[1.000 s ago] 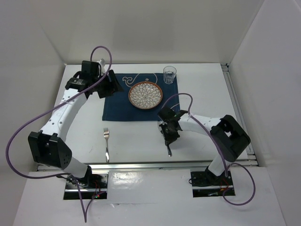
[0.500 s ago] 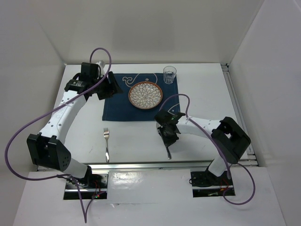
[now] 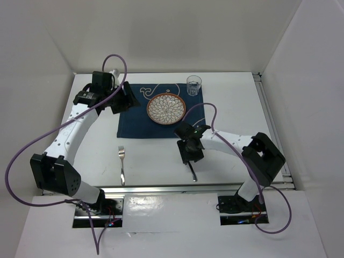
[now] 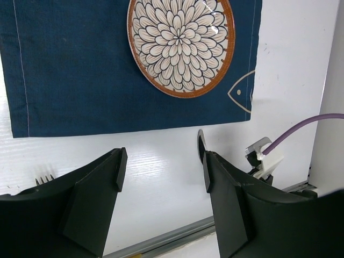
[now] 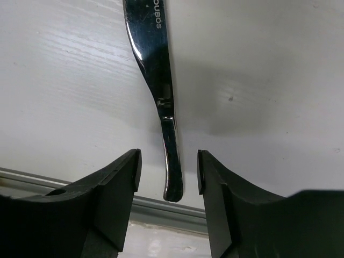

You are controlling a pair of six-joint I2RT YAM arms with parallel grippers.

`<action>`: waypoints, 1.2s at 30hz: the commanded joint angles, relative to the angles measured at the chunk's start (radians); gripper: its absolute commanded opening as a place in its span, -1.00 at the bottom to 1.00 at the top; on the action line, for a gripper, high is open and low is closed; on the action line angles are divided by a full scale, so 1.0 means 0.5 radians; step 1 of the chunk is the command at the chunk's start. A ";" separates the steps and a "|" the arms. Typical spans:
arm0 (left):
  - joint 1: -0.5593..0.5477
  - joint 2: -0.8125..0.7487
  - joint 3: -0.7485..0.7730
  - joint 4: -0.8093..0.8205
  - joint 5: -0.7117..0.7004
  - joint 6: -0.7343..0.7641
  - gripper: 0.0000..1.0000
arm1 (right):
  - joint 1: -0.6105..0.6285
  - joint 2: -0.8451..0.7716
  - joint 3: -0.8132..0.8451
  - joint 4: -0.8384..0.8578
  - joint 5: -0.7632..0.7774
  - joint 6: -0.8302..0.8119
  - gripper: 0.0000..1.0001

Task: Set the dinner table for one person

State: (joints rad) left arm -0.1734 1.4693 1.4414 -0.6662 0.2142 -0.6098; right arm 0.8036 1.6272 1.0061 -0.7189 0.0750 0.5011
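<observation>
Taking in the white surface [image 3: 156, 156] first, far bigger than anything on it, railed in metal along the near and right edges. Finding the left arm [image 3: 75, 126] stretched to the far left and the right arm [image 3: 231, 141] bent inward over the near middle. Spotting a dark blue mat [image 3: 134, 121] flat on the far half of the surface, with a flower-patterned plate [image 3: 167, 109] resting on it and a clear glass [image 3: 194, 85] upright on its far right corner. Picking out a fork [image 3: 122, 164] on bare surface by the near rail, left of centre, well apart from the mat. Catching a knife [image 5: 156, 64] right of it, also on bare surface, handle end close to the rail. Turning to the right fingers [image 5: 121, 188]: spread, straddling the knife handle, with a gap on each side. And over the mat's left edge, left fingers [image 4: 97, 188]: spread wide as well, gripping nothing.
</observation>
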 commanded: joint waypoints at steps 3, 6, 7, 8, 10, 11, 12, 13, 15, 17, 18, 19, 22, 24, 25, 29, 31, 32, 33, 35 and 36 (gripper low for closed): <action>0.000 -0.061 0.072 -0.014 -0.029 -0.014 0.51 | 0.019 0.068 0.068 0.054 0.010 0.026 0.15; 0.000 -0.061 0.072 -0.014 -0.030 -0.014 0.51 | 0.019 0.068 0.016 0.130 0.010 0.026 0.15; 0.000 -0.061 0.072 -0.014 -0.030 -0.014 0.51 | 0.019 0.068 -0.015 0.131 0.010 0.026 0.15; 0.000 -0.061 0.072 -0.014 -0.030 -0.014 0.51 | 0.019 0.093 -0.015 0.155 0.010 0.026 0.15; 0.000 -0.061 0.072 -0.014 -0.030 -0.014 0.51 | 0.019 0.114 -0.070 0.177 0.010 0.068 0.09; 0.000 -0.061 0.072 -0.014 -0.030 -0.014 0.51 | 0.019 0.114 -0.092 0.207 0.010 0.090 0.06; 0.000 -0.061 0.072 -0.014 -0.030 -0.014 0.51 | 0.019 0.114 -0.122 0.208 0.034 0.108 0.06; 0.000 -0.061 0.072 -0.014 -0.030 -0.014 0.51 | 0.037 0.114 -0.141 0.232 0.034 0.108 0.03; 0.000 -0.061 0.072 -0.014 -0.048 -0.014 0.51 | 0.037 0.114 -0.177 0.263 0.055 0.148 0.00; 0.000 -0.043 0.090 -0.033 -0.048 0.004 0.51 | 0.037 0.136 -0.205 0.293 0.074 0.148 -0.13; 0.000 -0.042 0.090 -0.033 -0.048 0.005 0.51 | 0.037 0.157 -0.227 0.318 0.092 0.170 -0.18; 0.000 -0.042 0.090 -0.033 -0.048 0.005 0.51 | 0.059 0.157 -0.245 0.318 0.092 0.170 -0.25; 0.000 -0.042 0.090 -0.033 -0.048 0.005 0.51 | 0.098 0.176 -0.224 0.300 0.138 0.209 -0.75; 0.000 -0.042 0.090 -0.033 -0.048 0.005 0.51 | 0.120 0.176 -0.199 0.275 0.160 0.210 -0.96; 0.000 -0.042 0.090 -0.033 -0.048 0.005 0.51 | 0.120 0.176 -0.178 0.251 0.160 0.210 -1.00; 0.000 -0.042 0.108 -0.051 -0.048 0.005 0.51 | 0.139 0.084 -0.138 0.174 0.178 0.210 -1.00; 0.000 -0.042 0.127 -0.051 -0.048 0.005 0.51 | 0.139 0.035 -0.116 0.143 0.178 0.155 -1.00; 0.000 -0.042 0.127 -0.051 -0.048 0.005 0.51 | 0.139 0.013 -0.116 0.107 0.178 0.154 -1.00; 0.000 -0.042 0.127 -0.051 -0.048 0.005 0.51 | 0.139 -0.030 -0.092 0.088 0.178 0.136 -1.00; 0.000 -0.042 0.127 -0.051 -0.048 0.005 0.51 | 0.139 -0.067 -0.070 0.061 0.178 0.112 -1.00; 0.000 -0.042 0.127 -0.051 -0.048 0.005 0.51 | 0.139 -0.094 -0.049 0.036 0.178 0.090 -1.00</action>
State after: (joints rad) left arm -0.1734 1.4681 1.4647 -0.6960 0.1947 -0.6086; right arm 0.8543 1.6455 0.9497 -0.6491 0.1680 0.5644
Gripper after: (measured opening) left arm 0.757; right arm 0.145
